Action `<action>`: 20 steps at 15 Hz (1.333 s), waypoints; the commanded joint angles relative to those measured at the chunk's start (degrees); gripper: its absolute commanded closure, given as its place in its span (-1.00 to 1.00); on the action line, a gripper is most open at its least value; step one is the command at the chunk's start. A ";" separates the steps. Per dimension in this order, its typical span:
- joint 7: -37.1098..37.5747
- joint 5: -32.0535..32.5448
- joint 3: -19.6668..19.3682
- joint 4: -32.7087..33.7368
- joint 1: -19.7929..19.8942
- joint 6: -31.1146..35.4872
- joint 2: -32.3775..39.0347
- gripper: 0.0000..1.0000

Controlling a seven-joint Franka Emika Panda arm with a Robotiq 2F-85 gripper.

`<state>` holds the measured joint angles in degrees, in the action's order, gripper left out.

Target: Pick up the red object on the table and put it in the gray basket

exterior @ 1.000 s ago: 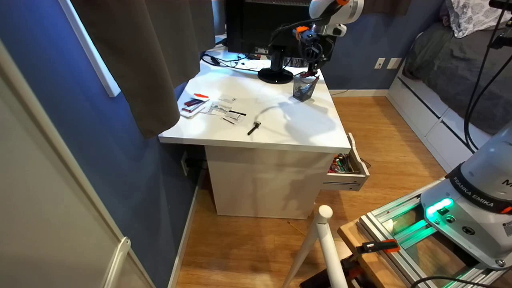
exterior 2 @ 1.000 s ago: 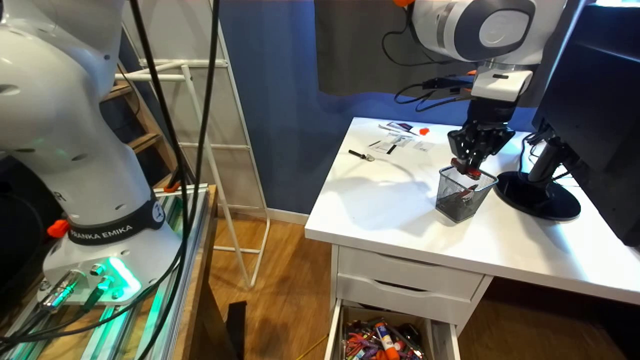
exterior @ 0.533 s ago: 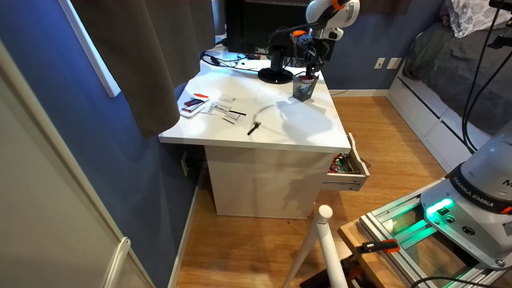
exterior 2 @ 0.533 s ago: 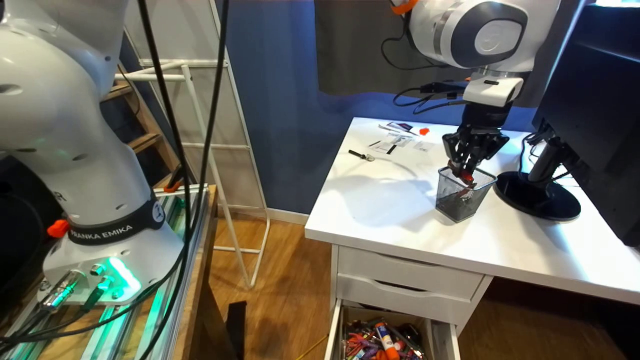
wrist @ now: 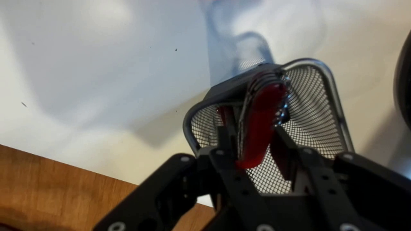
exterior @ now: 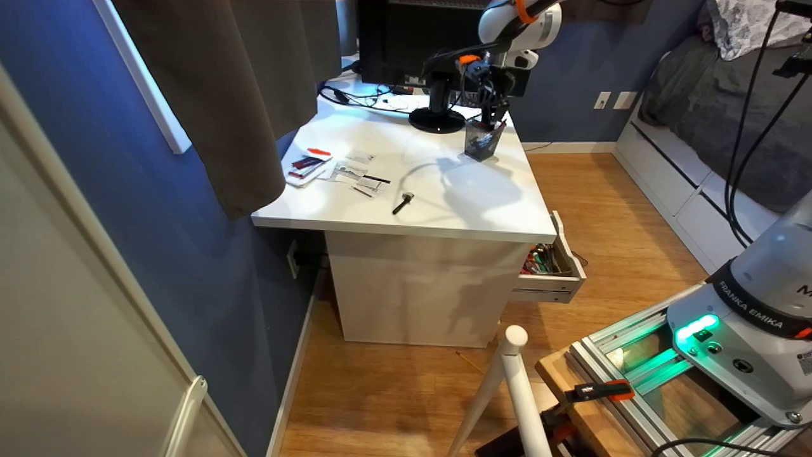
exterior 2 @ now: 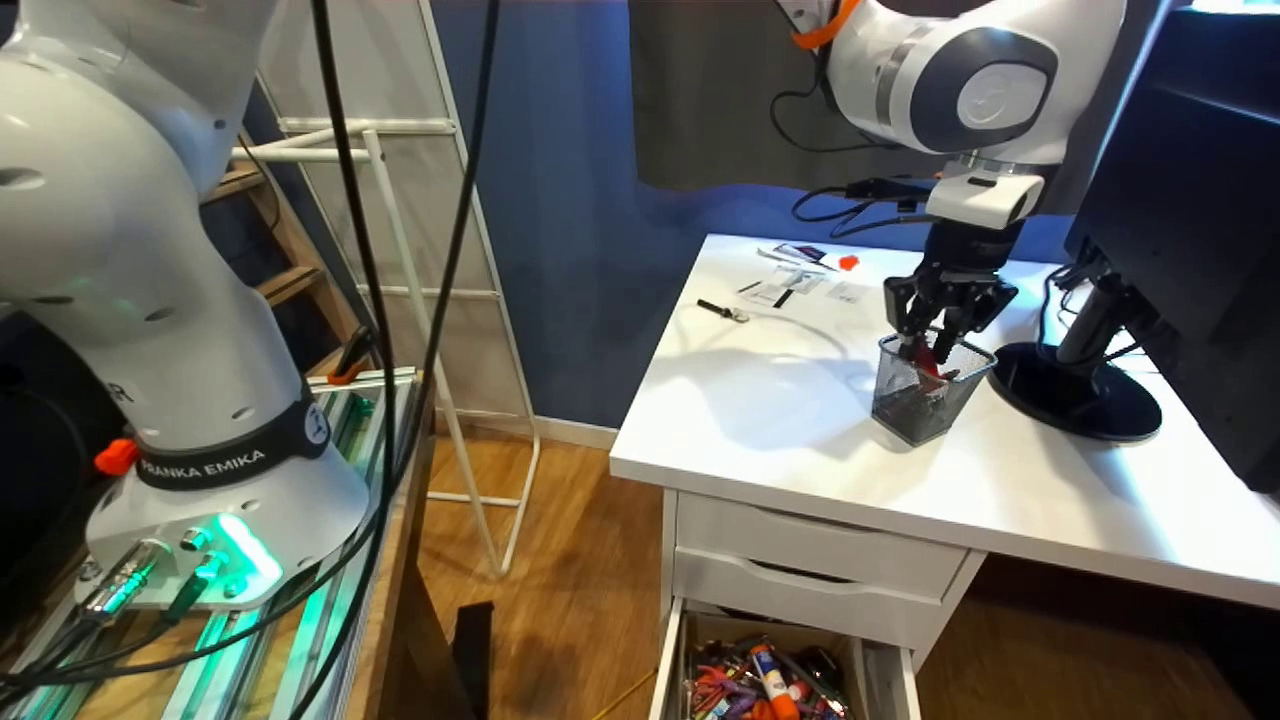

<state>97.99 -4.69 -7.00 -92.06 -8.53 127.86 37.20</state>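
The red object is a red pocket knife (wrist: 263, 118) with metal layers. It stands steeply tilted inside the gray mesh basket (wrist: 316, 106), which also shows in both exterior views (exterior: 480, 151) (exterior 2: 905, 410). My gripper (wrist: 252, 130) points down into the basket's mouth; it shows in both exterior views (exterior: 487, 122) (exterior 2: 926, 350). The jaws are apart with the knife between them. The knife lies close along one finger (wrist: 226, 138); mesh shows between it and the other finger. Whether the knife touches the basket floor is hidden.
Another dark red item (wrist: 227, 115) is in the basket. The monitor's round black base (exterior 2: 1075, 395) stands beside the basket. A watch-like item (exterior 2: 722, 311), papers and pens (exterior 2: 800, 285) and an orange-red piece (exterior 2: 849, 262) lie on the table (exterior 2: 760, 430). A drawer below is open.
My gripper has come down from above the basket into its mouth. Its fingers have spread. The red knife has gone from nearly level above the rim to steeply tilted inside the basket.
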 commanded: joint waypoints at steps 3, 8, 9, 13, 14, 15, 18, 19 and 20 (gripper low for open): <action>0.15 -0.26 0.99 2.36 1.20 -0.05 2.16 -0.69; -5.43 0.11 1.59 -1.65 1.81 5.88 -1.32 -1.00; -6.71 0.27 1.49 -2.72 1.80 7.23 -2.18 -0.96; -12.46 -0.76 2.19 -4.55 2.44 10.71 -3.83 -0.77; -13.28 -0.94 2.26 -4.34 2.51 10.52 -3.70 -0.31; -14.41 -1.17 2.56 -3.92 2.69 10.03 -3.45 -0.28; -17.57 -1.72 3.45 -3.05 3.09 9.08 -3.15 0.10; -18.65 -1.94 3.78 -2.94 3.21 9.02 -3.09 0.27; -19.51 -1.91 3.92 -2.96 3.16 8.99 -3.12 0.39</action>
<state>82.01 -5.13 -4.77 -94.16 -6.55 136.86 35.19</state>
